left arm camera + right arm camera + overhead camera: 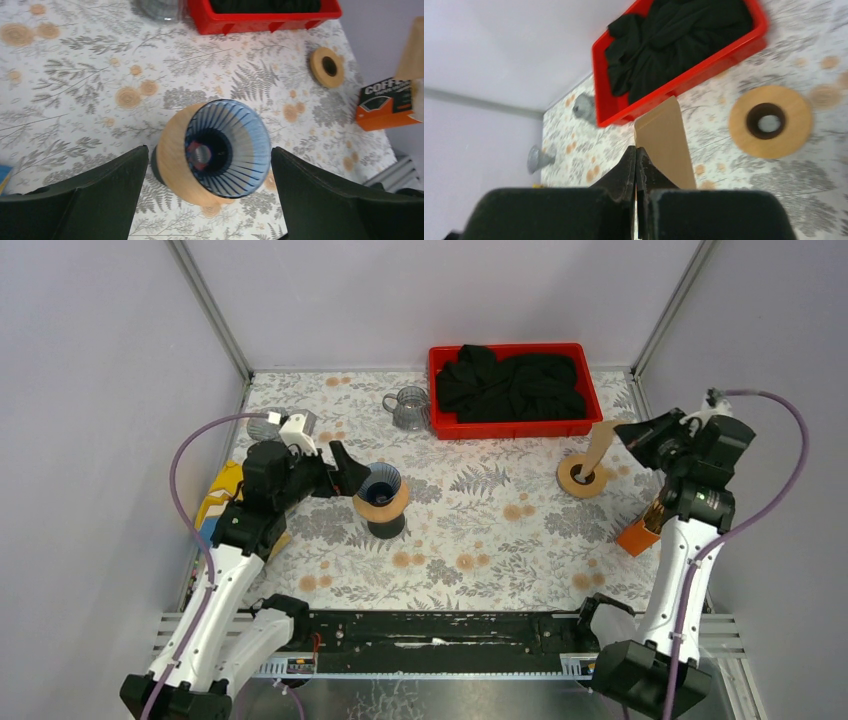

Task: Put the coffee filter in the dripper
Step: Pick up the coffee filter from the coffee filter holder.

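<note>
The coffee filter (600,444), a flat brown paper piece, is at about 2 o'clock on the flowered table (470,540), pinched by one edge in the right gripper (627,434). The jaws are pressed fully together on the paper. From above, the filter's lower tip overlaps the wooden ring (570,480); whether the two touch cannot be told.

The dripper (380,488), ribbed blue glass in a wooden collar, stands upright at 9 o'clock on the table, well apart from the filter. The left gripper (347,473) is at the dripper's 9 o'clock side, spread to its widest and gripping nothing. In the wrist view its fingers (100,192) flank the dripper without touching it.

A red tray (440,425) of black cloth (510,385) sits at 12 o'clock, with a glass mug (408,408) just beside it at its 9 o'clock. An orange filter box (636,536) lies at 4 o'clock.
</note>
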Robot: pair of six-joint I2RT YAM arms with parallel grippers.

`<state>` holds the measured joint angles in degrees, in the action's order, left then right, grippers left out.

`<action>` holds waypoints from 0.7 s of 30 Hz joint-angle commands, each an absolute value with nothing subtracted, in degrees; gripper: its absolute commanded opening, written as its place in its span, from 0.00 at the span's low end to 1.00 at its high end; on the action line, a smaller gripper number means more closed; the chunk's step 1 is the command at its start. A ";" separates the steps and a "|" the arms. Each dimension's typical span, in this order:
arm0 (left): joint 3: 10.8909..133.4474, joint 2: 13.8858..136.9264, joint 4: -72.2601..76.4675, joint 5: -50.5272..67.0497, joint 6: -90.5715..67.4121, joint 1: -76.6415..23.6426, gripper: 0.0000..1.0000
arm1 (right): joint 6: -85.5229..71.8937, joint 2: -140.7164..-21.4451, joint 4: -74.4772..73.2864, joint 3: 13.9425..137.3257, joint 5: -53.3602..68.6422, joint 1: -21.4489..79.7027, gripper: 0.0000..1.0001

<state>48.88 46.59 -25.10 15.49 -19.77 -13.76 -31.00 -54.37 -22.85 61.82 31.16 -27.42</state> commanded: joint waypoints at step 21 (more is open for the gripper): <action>60.60 56.84 -17.33 -1.66 -26.84 -40.32 1.00 | -44.92 -58.99 0.05 56.38 22.79 5.91 0.00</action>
<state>57.17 55.37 -22.26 7.01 -26.57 -35.86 -42.22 -58.78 -6.13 56.34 26.52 1.85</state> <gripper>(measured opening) 0.998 0.011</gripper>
